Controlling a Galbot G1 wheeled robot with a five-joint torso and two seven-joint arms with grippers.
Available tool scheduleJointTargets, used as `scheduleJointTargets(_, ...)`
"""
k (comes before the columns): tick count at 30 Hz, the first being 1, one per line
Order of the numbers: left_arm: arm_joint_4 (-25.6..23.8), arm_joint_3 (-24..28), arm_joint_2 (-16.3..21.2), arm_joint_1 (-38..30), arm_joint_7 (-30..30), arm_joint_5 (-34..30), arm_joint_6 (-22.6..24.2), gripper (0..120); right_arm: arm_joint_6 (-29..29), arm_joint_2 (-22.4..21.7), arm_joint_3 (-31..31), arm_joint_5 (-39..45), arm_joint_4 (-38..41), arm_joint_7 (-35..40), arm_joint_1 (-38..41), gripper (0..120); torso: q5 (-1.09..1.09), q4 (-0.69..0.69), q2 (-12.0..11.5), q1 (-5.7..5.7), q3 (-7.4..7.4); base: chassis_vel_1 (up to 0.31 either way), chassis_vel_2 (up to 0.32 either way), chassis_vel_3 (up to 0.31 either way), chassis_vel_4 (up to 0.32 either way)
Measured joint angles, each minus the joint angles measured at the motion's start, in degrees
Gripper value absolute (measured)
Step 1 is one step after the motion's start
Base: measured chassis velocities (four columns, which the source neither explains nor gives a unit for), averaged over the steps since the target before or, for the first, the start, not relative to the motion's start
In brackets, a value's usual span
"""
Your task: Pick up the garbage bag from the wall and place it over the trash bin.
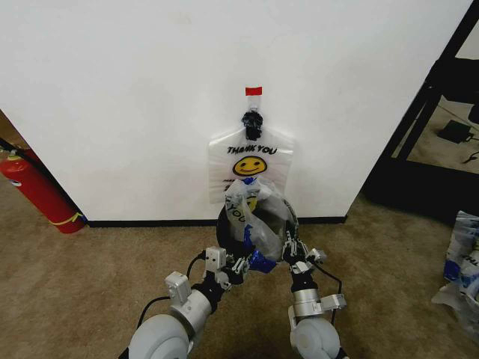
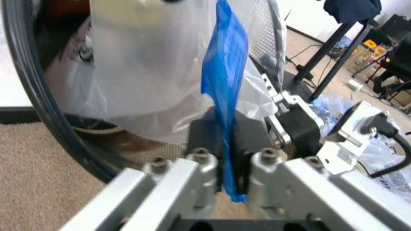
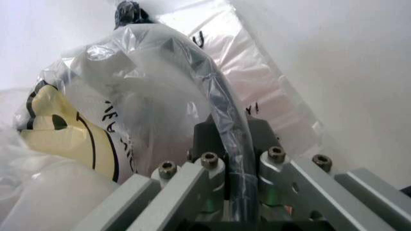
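Note:
A whitish garbage bag [image 1: 258,217] with black lettering and blue patches is stretched between my two grippers, over the black wire-mesh trash bin [image 1: 221,228] at the foot of the wall. My left gripper [image 1: 241,265] is shut on a blue patch of the bag [image 2: 226,96]; the left wrist view has the gripper [image 2: 228,161] beside the bin's dark rim [image 2: 32,96]. My right gripper [image 1: 293,254] is shut on the bag's rolled edge [image 3: 222,96], seen close up at the gripper [image 3: 234,166]. A second bag [image 1: 251,161] with a smiley and "THANK YOU" hangs from a black clip [image 1: 253,124] on the wall.
A red fire extinguisher [image 1: 37,191] leans at the wall's left end. A black metal frame [image 1: 419,112] stands at the right, with plastic bags [image 1: 462,262] on the carpet near it. Open carpet lies on both sides of the bin.

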Motion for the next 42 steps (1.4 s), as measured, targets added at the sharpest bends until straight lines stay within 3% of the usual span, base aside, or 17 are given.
scheduleJointTargets(10, -0.87, -1.26, -0.07, 2.89, 1.63, 2.40, -1.48, 0, -1.87, 0.58, 0.25, 6.74, 4.56, 4.10, -0.34, 1, 0.00, 0.01, 0.00, 0.00, 0.00, 0.000, 0.000, 0.000, 0.000)
scheduleJointTargets(26, -1.14, -2.56, 0.82, 3.75, 2.78, 5.73, -3.25, 0, -4.49, 0.18, 2.00, 8.74, 9.42, 12.71, 0.01, 1, 0.00, 0.00, 0.00, 0.00, 0.00, 0.000, 0.000, 0.000, 0.000)
scheduleJointTargets(42, 7.56, -2.78, 0.47, 0.88, 3.78, 9.81, -8.00, 0, -7.12, 0.86, 1.76, 11.48, 15.08, 16.85, -1.84, 1, 0.00, 0.00, 0.00, 0.00, 0.00, 0.000, 0.000, 0.000, 0.000)
